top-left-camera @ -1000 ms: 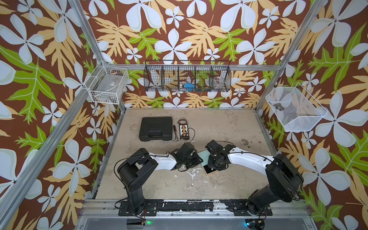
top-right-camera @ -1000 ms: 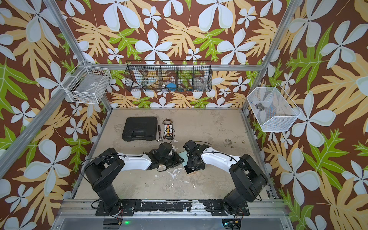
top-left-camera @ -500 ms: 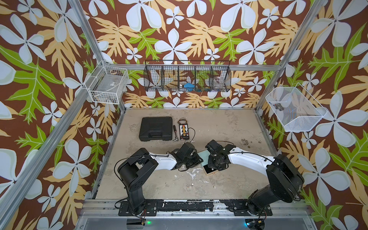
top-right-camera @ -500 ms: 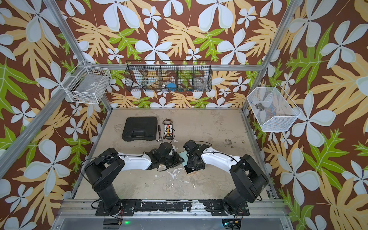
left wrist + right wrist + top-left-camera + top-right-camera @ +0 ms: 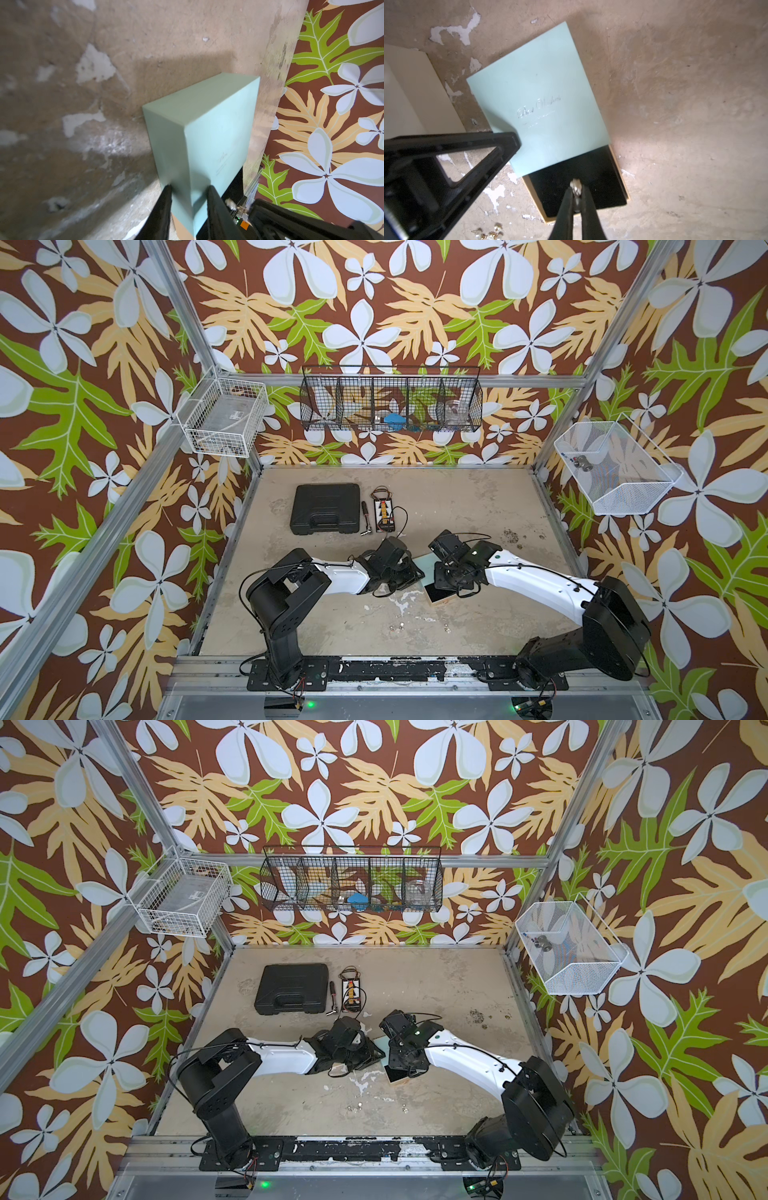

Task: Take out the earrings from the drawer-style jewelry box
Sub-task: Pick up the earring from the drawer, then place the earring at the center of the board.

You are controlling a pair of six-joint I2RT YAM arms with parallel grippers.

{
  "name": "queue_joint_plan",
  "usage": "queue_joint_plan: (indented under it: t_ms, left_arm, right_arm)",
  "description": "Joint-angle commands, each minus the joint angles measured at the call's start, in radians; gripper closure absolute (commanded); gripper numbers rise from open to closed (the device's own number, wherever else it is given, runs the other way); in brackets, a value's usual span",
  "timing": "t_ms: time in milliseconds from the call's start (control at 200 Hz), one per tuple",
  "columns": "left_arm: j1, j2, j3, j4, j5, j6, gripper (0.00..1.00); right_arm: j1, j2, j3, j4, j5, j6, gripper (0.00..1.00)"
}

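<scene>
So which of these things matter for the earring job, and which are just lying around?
Job: mint jewelry box, its pulled-out drawer, earring in right pincer, loose earrings on the table, left pincer clamped on the box.
Lying about: black case, circuit board, wire baskets.

It's a robotics lab cell, not a lived-in room. An aluminium frame (image 5: 519,380) boxes in a worn, paint-flecked tabletop (image 5: 457,497), with flower-and-leaf wallpaper (image 5: 357,285) on every side. Along the bottom of the frame, a left arm (image 5: 340,576) and a right arm (image 5: 536,585) stand bolted to a metal rail (image 5: 415,670). A white wire basket (image 5: 222,418) hangs upper left, a black wire rack (image 5: 390,400) top centre, and a mesh basket (image 5: 615,472) on the right. Left of centre lie a black tool case (image 5: 325,508) and a wired circuit board (image 5: 385,514).
</scene>
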Motion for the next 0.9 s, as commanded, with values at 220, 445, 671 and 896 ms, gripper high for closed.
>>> queue_joint_plan:
  t_ms: [220,445,671,896]
  left_arm:
    - [-0.001,0.008,0.006,-0.031,-0.008,0.017,0.69]
    - [0.000,0.003,0.007,-0.033,-0.009,0.017,0.69]
    - [-0.001,0.000,0.011,-0.034,-0.011,0.017,0.69]
    - [-0.001,-0.003,0.011,-0.040,-0.012,0.020,0.69]
  right_arm:
    - [0.014,-0.136,-0.103,-0.091,-0.008,-0.040,0.91]
    - [0.047,-0.205,-0.213,-0.125,-0.055,-0.086,0.91]
    - [0.067,-0.205,-0.293,-0.074,-0.103,-0.081,0.90]
    - [0.090,-0.172,-0.299,-0.045,-0.119,-0.080,0.90]
